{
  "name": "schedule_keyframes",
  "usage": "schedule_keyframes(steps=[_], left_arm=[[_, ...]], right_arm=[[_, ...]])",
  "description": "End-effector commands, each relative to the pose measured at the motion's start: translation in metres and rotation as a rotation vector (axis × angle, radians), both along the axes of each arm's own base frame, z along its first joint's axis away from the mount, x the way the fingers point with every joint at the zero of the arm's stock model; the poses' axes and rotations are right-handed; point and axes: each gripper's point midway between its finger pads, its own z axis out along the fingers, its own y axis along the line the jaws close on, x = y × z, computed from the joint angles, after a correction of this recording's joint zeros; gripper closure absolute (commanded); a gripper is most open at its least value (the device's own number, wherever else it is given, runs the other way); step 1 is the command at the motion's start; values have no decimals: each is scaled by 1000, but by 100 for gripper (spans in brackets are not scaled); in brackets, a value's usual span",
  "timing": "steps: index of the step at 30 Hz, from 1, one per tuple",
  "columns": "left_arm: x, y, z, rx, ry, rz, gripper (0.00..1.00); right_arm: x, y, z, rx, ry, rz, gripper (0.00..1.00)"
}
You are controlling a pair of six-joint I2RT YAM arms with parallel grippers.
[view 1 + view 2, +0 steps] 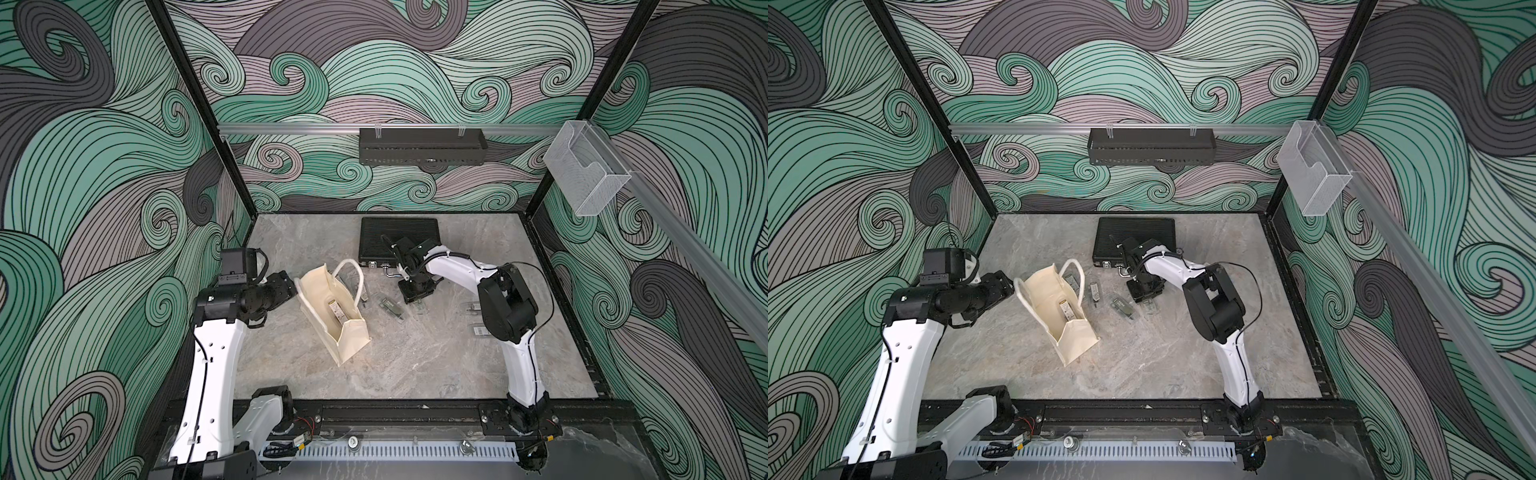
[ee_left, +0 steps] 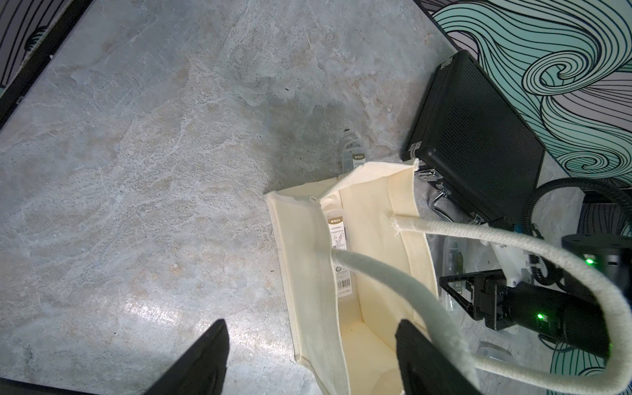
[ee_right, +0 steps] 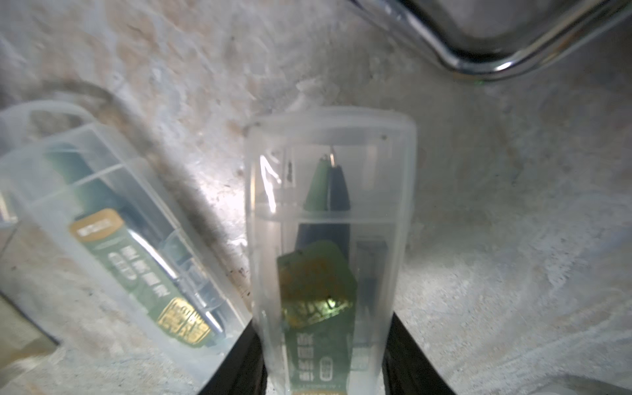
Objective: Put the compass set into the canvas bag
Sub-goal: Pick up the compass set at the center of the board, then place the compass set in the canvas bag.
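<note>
Clear-cased compass set [image 3: 330, 219] lies clamped in the right end effector [image 3: 324, 325], jutting past its tips.

End of the compass case [image 3: 330, 239] past the view's edge; neighbouring case [image 3: 113, 219] blurred.

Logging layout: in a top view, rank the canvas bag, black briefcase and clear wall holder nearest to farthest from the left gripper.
1. canvas bag, right beside the left gripper.
2. black briefcase, farther back, toward the middle.
3. clear wall holder, up on the right wall.
</note>
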Motion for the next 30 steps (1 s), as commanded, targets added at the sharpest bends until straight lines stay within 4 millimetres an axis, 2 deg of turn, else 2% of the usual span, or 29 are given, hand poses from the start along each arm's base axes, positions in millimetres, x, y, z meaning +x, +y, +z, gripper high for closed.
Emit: schedule_keyframes(steps=[1, 4, 7, 11, 16, 20, 24, 27, 30], left_arm=[[-1, 1, 8, 4, -23, -5, 22], [-1, 0, 11, 2, -36, -12, 22], [1, -1, 16, 5, -54, -20, 22], [5, -3, 18, -8, -74, -27, 22], [5, -5, 18, -23, -72, -28, 22], [3, -10, 19, -54, -78, -26, 22], [0, -15, 17, -94, -80, -16, 22], [-1, -15, 16, -103, -87, -6, 22], [-2, -12, 22, -87, -102, 1, 22]], right_arm=[[2, -2, 28, 30, -55, -19, 55], [0, -5, 37, 29, -63, -26, 55], [-2, -8, 55, 31, -80, -33, 55], [-2, -8, 102, 61, -157, -28, 54], [-7, 10, 173, 155, -276, 6, 53], [-25, 43, 220, 219, -353, 90, 53], [-55, 97, 254, 318, -408, 213, 52], [-71, 126, 269, 348, -447, 284, 52], [-84, 152, 270, 375, -437, 340, 52]])
